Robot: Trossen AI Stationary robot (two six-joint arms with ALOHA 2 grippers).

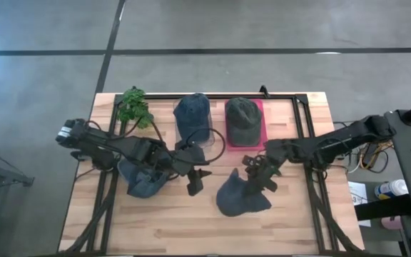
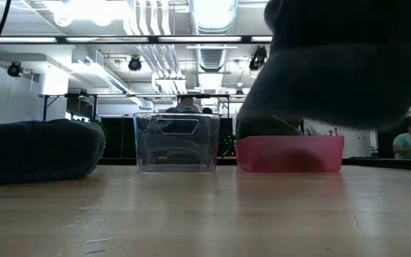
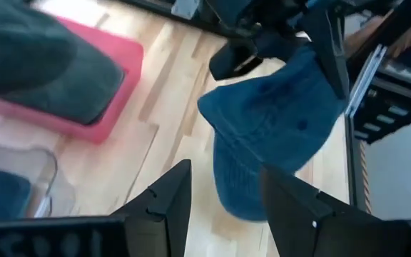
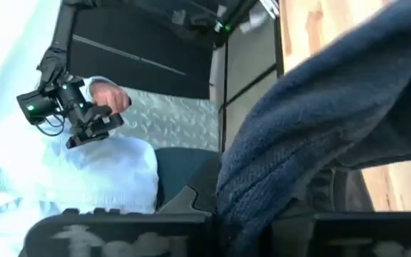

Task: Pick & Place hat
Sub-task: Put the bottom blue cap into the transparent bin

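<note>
The right gripper [image 1: 257, 173] pinches a blue hat [image 1: 240, 196], lifted near table centre. The left gripper [image 1: 195, 182], fingers spread and empty, hovers just left of it, beside another dark hat [image 1: 143, 181]. Behind stand a clear bin [image 2: 176, 143] holding a blue cap [image 1: 193, 114], a pink tray [image 2: 290, 154] with a green cap [image 1: 242, 118], and a plant [image 1: 135, 107] far left.

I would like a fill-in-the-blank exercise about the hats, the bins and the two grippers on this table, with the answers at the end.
1. The dark green cap lies in the ____ bin.
2. The right gripper is shut on a ____ cap.
3. The left gripper is open and holds ____.
4. The clear bin holds a blue cap and stands between the plant and the ____ bin.

Missing words: pink; blue; nothing; pink
</note>
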